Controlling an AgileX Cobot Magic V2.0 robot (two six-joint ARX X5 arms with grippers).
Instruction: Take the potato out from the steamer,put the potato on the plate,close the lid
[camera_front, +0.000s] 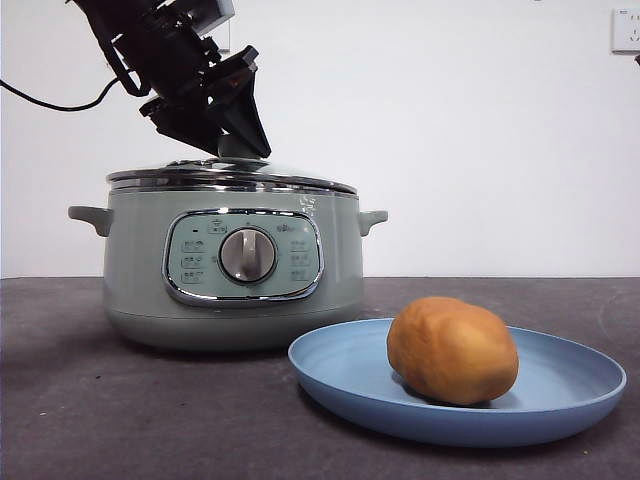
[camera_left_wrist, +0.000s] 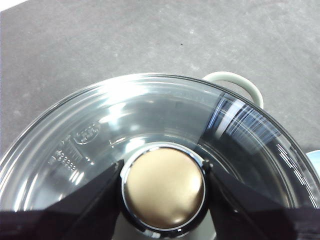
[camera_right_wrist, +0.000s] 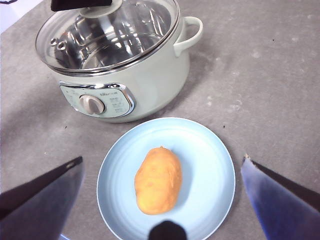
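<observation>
The orange-brown potato (camera_front: 452, 350) lies on the light-blue plate (camera_front: 560, 395), in front of and to the right of the pale green steamer (camera_front: 135, 270). The glass lid (camera_front: 230, 175) rests on the steamer's rim. My left gripper (camera_front: 238, 138) comes down from the upper left and its jaws are closed on the lid's knob (camera_left_wrist: 164, 187). My right gripper (camera_right_wrist: 162, 160) hangs open and empty high above the plate (camera_right_wrist: 210, 165) and the potato (camera_right_wrist: 158, 180). The right wrist view also shows the steamer (camera_right_wrist: 155, 75) and the lid (camera_right_wrist: 125, 30).
The dark grey table (camera_front: 60, 400) runs to a white wall behind. The steamer's side handle (camera_left_wrist: 235, 82) sticks out past the lid's rim. A wall socket (camera_front: 626, 28) sits at the upper right.
</observation>
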